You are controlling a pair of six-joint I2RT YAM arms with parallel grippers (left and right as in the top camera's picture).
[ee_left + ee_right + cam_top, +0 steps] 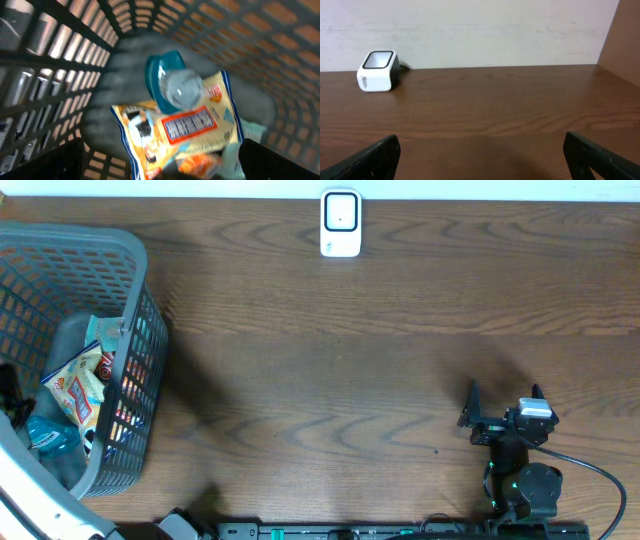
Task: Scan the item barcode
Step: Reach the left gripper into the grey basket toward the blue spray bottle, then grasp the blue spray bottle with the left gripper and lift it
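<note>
Nothing reads clearly: the snack bag [192, 127] carries a red-framed label (blurred lettering), and the scanner [377, 71] shows tiny illegible print.

Soft even light over the table [380, 330]; basket [45, 60] close-up blurred (dim too).

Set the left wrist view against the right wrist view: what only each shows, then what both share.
Left wrist only: inside the grey basket, a snack packet and a teal container. Right wrist only: the white scanner on the wooden table. Both: an open, empty gripper, the left gripper and the right gripper respectively.
</note>
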